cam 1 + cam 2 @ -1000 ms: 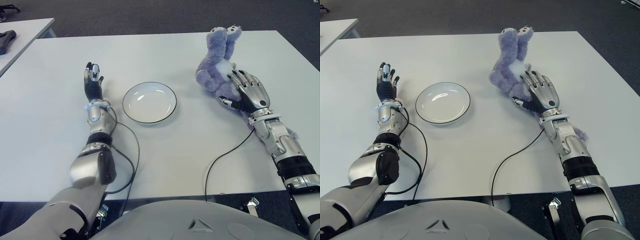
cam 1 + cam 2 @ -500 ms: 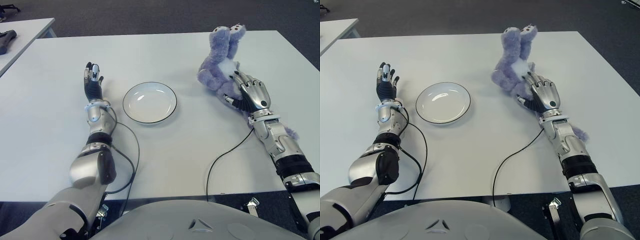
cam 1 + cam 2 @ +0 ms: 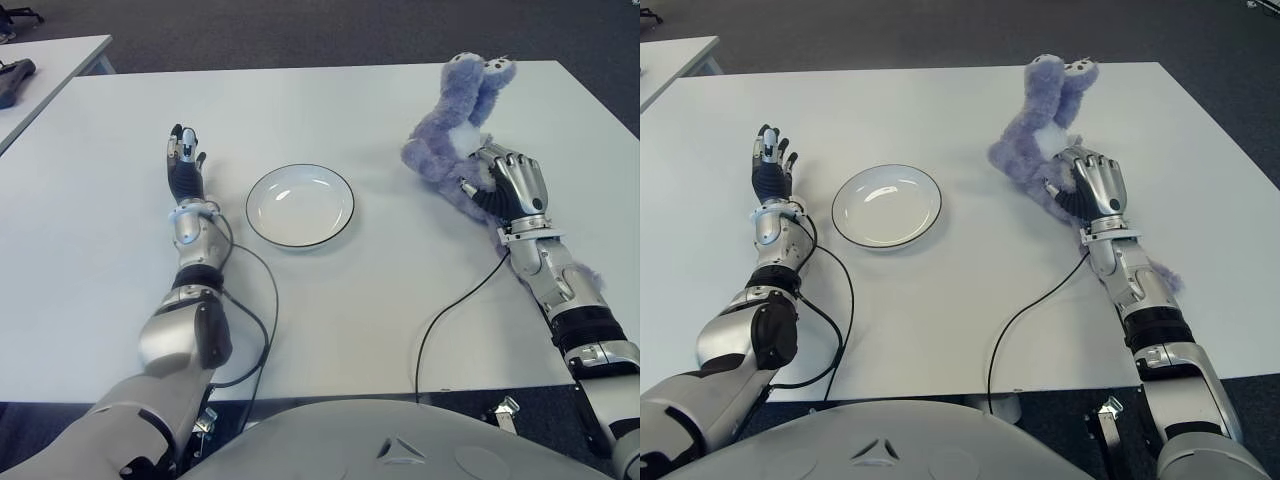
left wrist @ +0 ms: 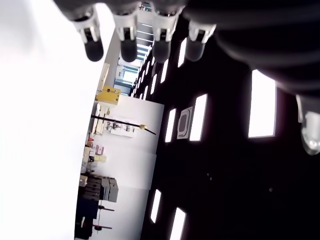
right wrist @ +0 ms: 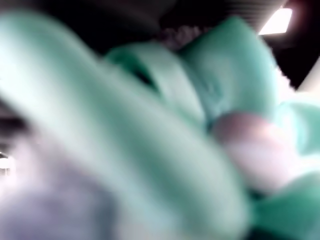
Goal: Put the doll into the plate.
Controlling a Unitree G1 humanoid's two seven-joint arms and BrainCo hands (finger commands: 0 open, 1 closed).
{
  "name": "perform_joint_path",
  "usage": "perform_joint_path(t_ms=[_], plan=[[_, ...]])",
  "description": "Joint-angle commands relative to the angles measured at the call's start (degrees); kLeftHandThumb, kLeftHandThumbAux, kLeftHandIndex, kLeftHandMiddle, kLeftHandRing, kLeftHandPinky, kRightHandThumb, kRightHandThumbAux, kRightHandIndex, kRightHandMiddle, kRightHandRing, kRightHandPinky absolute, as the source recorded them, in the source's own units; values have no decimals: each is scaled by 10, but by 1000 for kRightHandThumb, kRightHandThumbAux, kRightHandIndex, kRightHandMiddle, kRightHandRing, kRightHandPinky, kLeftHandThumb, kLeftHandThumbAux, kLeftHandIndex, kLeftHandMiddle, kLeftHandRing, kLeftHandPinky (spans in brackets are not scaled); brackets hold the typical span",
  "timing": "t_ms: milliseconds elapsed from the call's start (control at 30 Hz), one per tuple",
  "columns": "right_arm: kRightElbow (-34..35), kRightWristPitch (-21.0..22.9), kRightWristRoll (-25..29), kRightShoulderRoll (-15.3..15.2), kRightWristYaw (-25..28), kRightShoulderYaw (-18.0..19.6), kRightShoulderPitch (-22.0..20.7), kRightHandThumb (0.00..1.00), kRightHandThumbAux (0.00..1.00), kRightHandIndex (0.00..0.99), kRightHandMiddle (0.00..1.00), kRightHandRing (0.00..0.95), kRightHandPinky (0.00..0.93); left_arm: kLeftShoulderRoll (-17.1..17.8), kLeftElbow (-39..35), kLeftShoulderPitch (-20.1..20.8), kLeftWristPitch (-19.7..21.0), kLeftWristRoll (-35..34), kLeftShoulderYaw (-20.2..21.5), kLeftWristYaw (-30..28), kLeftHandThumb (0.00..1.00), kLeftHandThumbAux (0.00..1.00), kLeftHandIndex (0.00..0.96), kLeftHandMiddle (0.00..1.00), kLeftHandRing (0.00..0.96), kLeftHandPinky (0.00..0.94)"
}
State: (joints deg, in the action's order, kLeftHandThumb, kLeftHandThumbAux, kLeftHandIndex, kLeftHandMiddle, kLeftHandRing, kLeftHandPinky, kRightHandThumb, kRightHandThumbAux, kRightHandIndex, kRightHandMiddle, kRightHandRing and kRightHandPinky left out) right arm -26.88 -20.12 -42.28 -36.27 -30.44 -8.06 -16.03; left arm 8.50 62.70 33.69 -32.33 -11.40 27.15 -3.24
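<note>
**One hand on the doll, the plate bare**

One hand is at work here: our right hand [image 3: 510, 185] is at the right of the white table [image 3: 340, 300], its fingers curled into the near side of the doll [image 3: 452, 140] and clasping its plush body. The doll is a purple-grey stuffed animal with a white patch on its front; two of its limbs stick up and away toward the far edge of the table. It sits just beyond and to the left of the hand's knuckles, pressed against the palm, and lies well apart from the plate [image 3: 300, 205], which stands to its left near the middle of the table.

Our left hand [image 3: 185, 165] shows left of the plate, apart from it, fingers straight and slightly spread, gripping nothing.

The eye views give us the whole layout: both arms, the dark-rimmed white plate between them, and a black cable [image 3: 450, 310] running from the right forearm toward the near edge. The left wrist view adds only the extended fingertips [image 4: 125, 50] against a room in the background. The right wrist view is mostly filled with blurred green shapes right against the camera; we cannot make out the fingers there.
</note>
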Motion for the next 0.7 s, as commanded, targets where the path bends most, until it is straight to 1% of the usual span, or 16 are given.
perform_joint_path(t_ms=[33, 400, 700], plan=[[-16, -29, 45, 33, -17, 11, 31, 559, 667, 760, 856, 857, 861, -31, 108, -181, -7, -24, 27, -17, 0, 376, 0, 5, 0, 22], [-20, -45, 70, 48, -37, 29, 14, 541, 675, 756, 852, 856, 863, -30, 108, -181, -8, -22, 34, -24, 0, 363, 0, 2, 0, 27], [-34, -91, 88, 59, -71, 45, 0, 537, 674, 754, 851, 860, 866, -28, 111, -179, -5, -23, 36, -27, 0, 358, 6, 1, 0, 12]])
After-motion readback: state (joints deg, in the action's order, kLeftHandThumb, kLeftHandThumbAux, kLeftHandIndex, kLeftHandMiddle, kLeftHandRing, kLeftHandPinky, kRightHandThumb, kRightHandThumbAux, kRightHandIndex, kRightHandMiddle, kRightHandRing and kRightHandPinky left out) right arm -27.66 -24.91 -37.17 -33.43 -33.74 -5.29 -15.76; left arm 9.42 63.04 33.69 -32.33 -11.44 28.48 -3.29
